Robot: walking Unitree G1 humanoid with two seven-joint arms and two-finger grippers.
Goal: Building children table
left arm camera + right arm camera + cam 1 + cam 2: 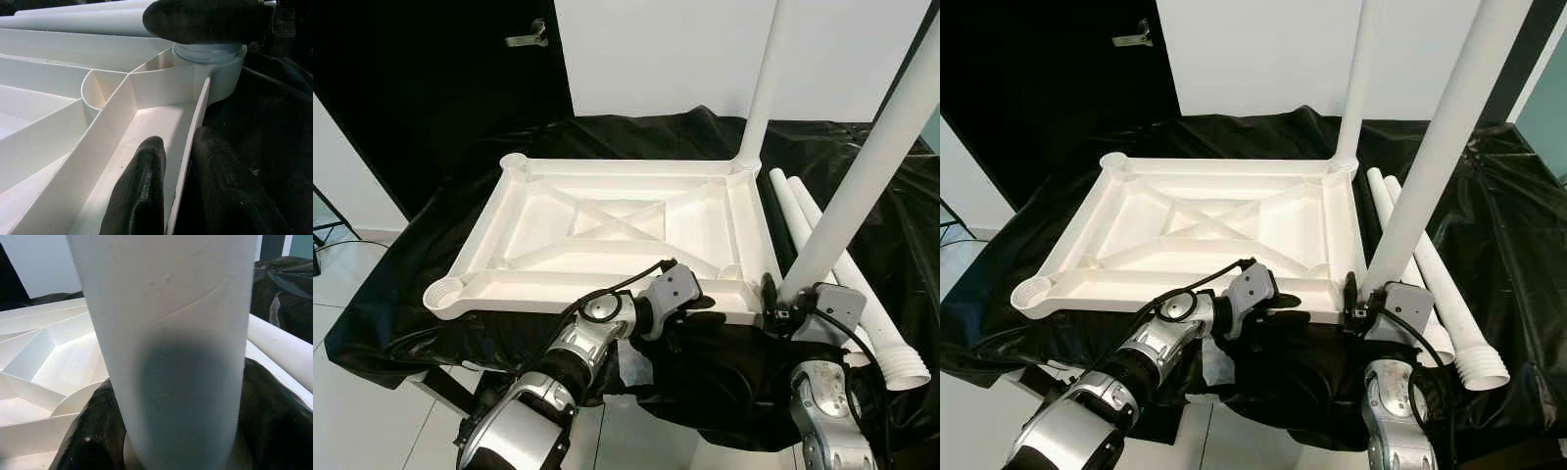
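You have the white tabletop (607, 230) lying upside down on the black-draped desk (401, 294), ribs facing up, with one leg (762, 88) already standing in the far right corner socket. The step in hand looks like seating a second leg (862, 176) into the near right corner.

Your right claw (781, 305) is pinching that leg close to its base; in the right wrist view the black fingers (93, 431) wrap both sides of the tube just above the socket. The leg leans to the right and toward you, so it is not yet square in its socket. Bring the top back toward upright before you press or twist, otherwise the end will bind against the socket wall.

Your left claw (690, 302) is pinching the near rim of the tabletop, one finger (139, 191) inside the tray and the other outside the wall, just left of that corner. Keep that hold firm: it is what should stop the tabletop sliding on the slippery cloth as you push down.

Two spare legs (842, 284) lie on the desk just right of the tabletop, near your right arm. Mind your elbow there, since a nudge could roll them off the edge. The near left socket (445, 290) and far left socket (513, 160) are empty.
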